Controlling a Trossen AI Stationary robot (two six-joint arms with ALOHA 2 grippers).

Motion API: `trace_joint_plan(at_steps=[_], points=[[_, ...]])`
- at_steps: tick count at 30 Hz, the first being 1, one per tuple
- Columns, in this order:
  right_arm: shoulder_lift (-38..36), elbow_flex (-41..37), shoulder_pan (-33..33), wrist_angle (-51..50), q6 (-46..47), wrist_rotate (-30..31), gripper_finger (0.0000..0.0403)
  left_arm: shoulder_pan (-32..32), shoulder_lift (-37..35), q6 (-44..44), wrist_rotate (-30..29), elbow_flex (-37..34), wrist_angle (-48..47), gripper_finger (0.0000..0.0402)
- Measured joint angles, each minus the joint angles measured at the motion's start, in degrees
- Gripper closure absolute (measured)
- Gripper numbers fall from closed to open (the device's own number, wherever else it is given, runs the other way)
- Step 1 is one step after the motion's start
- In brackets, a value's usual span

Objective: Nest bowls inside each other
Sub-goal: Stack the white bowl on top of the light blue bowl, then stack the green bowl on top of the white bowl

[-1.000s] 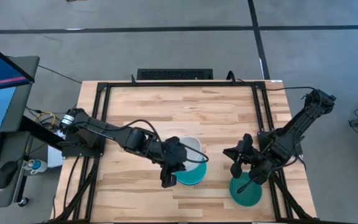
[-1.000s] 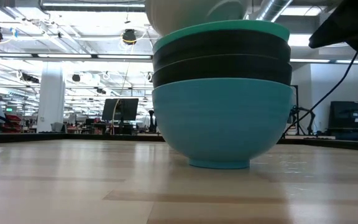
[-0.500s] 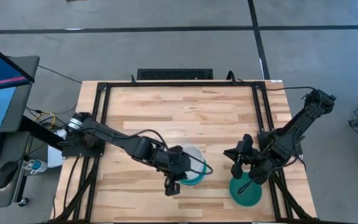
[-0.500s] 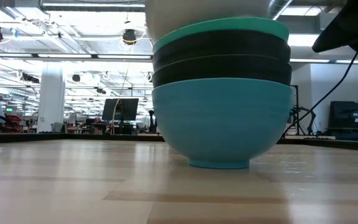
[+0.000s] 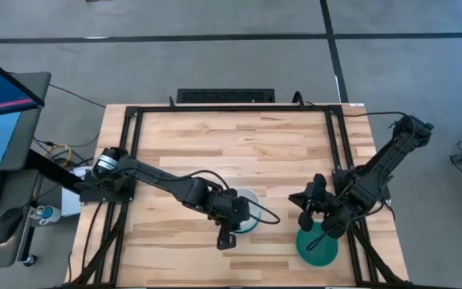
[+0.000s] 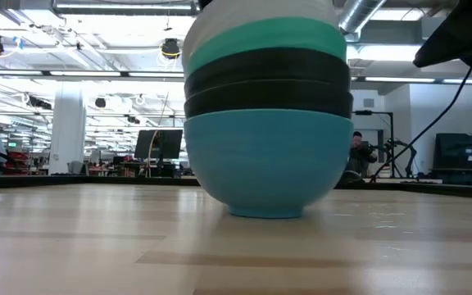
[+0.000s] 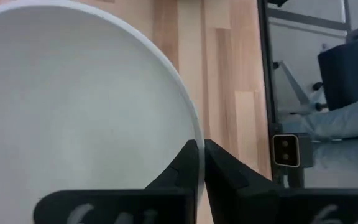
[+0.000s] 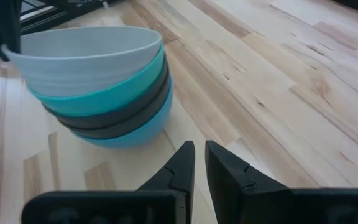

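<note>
Left gripper (image 7: 197, 149) pinches the white bowl's (image 7: 73, 99) rim atop the nested stack (image 8: 104, 99). Right gripper (image 8: 199, 155) hovers beside the stack, fingers slightly parted, empty.

Open: bare tabletop (image 5: 239, 140) from 9 through 12 to 3 o'clock | Blocked: nested bowl stack (image 5: 243, 218) at 6 o'clock, left arm (image 5: 167, 183) slanting in from 8 | Blocked: teal bowl (image 5: 318, 247) at 5 o'clock under right gripper (image 5: 310, 215)
</note>
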Motion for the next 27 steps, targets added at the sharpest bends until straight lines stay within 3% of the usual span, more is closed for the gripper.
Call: trace_joint_plan(at_steps=[9,20,24,27], points=[[0.0,0.0,0.0,0.66,0.03,-0.24,0.0342,1.58,0.0,0.26,5.42,0.0,0.96,0.0365],[0.0,0.0,0.0,1.87,0.03,-3.1,0.0342,4.24,0.0,-0.06,7.99,0.08,1.22,0.0303],[0.0,0.0,0.67,2.62,-0.02,-8.23,0.0342,4.79,0.0,2.08,7.97,3.65,-0.49,0.0299],[0.0,0.0,2.61,5.48,-2.09,-8.19,0.0342,5.56,0.0,4.46,5.92,7.87,-3.07,0.0299]])
